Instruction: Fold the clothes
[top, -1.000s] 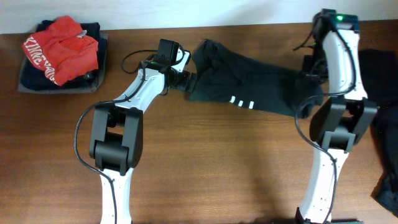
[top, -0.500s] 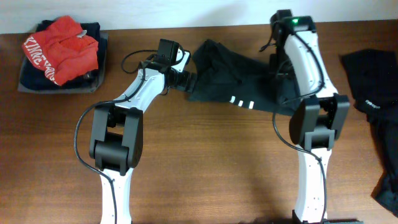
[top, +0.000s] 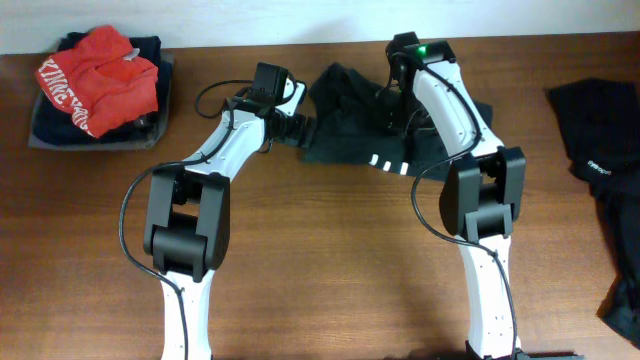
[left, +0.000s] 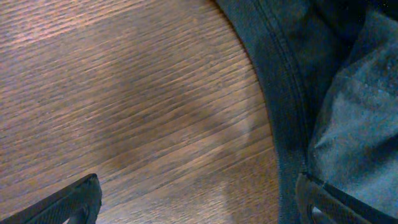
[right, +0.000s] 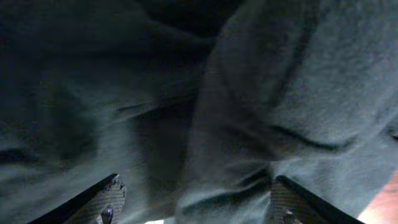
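Observation:
A black T-shirt with white stripes (top: 350, 135) lies bunched at the back middle of the table, its right part lying over the middle. My left gripper (top: 305, 128) stands open at the shirt's left edge. In the left wrist view its gripper (left: 199, 208) spans bare wood and the shirt's hem (left: 283, 106), holding nothing. My right gripper (top: 392, 105) hangs over the shirt's upper right part. In the right wrist view its gripper (right: 199, 202) is open, its fingertips (right: 99, 199) wide apart over rumpled cloth (right: 249, 124) that fills the view.
A second black garment with white lettering (top: 600, 170) lies at the right edge of the table. At the back left a grey tray (top: 160, 125) holds a pile with a red garment (top: 100, 75) on top. Bare wood (top: 330, 260) stretches across the front.
My right arm swung left across the table, carrying the shirt's right part over the middle, then its jaws opened and let the cloth go. The left arm stayed put.

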